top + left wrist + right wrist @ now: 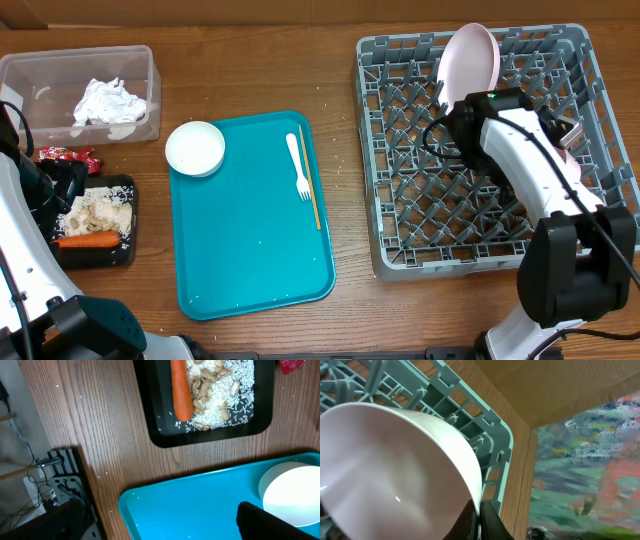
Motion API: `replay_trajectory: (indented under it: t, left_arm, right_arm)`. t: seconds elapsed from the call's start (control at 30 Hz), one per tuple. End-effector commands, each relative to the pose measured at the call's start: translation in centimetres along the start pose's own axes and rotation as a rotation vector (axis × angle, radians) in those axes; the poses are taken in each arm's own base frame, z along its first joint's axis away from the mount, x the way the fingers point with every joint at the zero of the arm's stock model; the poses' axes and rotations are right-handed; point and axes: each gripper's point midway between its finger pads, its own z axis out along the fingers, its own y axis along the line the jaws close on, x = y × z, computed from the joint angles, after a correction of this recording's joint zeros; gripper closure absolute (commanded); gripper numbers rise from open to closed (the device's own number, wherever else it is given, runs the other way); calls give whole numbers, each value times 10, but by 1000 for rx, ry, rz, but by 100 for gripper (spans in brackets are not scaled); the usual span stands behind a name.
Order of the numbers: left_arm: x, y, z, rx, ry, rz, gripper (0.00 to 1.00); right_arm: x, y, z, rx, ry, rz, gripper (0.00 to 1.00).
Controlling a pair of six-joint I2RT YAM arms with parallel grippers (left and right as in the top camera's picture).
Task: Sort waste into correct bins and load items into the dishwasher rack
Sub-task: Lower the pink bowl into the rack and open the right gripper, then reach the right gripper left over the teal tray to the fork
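Here the right arm's jaws are pinched shut on the rim of a pale bowl (pixel 395 470) tilted inside the dishwasher rack (pixel 368 150) near its right wall, while the left arm's jaws, wide open and empty, hang well left of the rack.

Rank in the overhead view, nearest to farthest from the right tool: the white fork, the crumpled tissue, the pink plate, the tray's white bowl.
From the right tool, gripping a pale bowl:
1. Pink plate, upright in rack.
2. White fork, teal tray's right side.
3. White bowl, tray's far-left corner.
4. Crumpled tissue, clear tub, far left.
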Motion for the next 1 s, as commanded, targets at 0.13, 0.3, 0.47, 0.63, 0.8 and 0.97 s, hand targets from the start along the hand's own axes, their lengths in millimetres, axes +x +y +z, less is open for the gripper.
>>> replay_trajectory:
  t: [0.13, 0.3, 0.47, 0.63, 0.8, 0.97]
  left_arm:
    - [-5, 2, -1, -10, -18, -7, 0]
    - [-5, 2, -1, -10, -18, -7, 0]
    - [-5, 2, -1, -10, -18, -7, 0]
    - [-5, 2, -1, -10, -18, -7, 0]
    - [-5, 2, -1, -10, -18, -7, 0]
    - [-5, 2, -1, -10, -18, -7, 0]
  right_arm:
    - [2, 22, -37, -101, -59, -42, 95]
    - [12, 30, -50, -148, -33, -76, 86]
    - [28, 36, -51, -185, 63, -77, 86]
    - [36, 45, -65, -274, 165, -75, 86]
    - [31, 62, -96, -480, 215, -135, 86]
    - [18, 42, -126, -626, 254, -70, 86]
